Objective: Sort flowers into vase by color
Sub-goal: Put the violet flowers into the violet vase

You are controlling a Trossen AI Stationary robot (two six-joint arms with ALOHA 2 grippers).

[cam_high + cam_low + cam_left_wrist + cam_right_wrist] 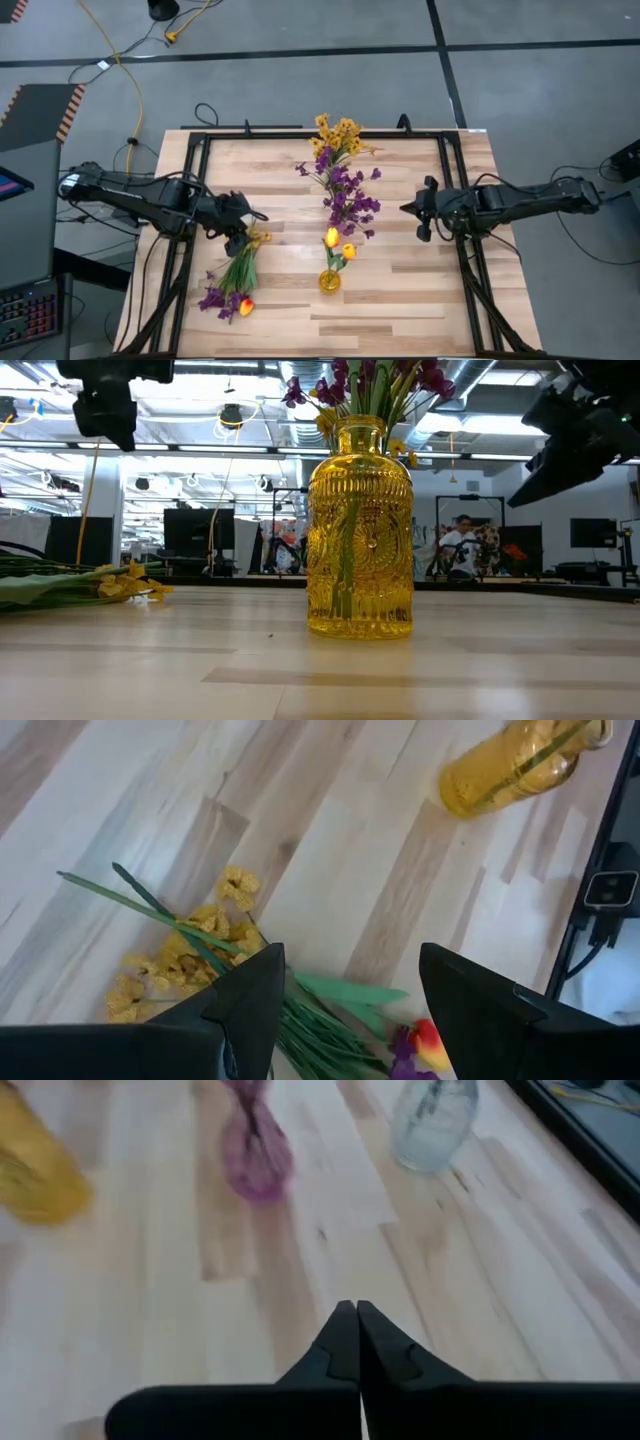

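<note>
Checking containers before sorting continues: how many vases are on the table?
3, in a row down the table's middle: yellow vase nearest, purple vase behind it, clear vase farthest. None seems hidden.

Grey floor (300, 80) with black tape lines, a yellow cable (125, 75) across it.

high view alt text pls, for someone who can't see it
Seen from above, three vases of flowers stand in a row down a wooden table; the nearest is a yellow vase holding tulips. The left tool hangs open over a loose flower bundle; the right tool is shut, empty.
</note>
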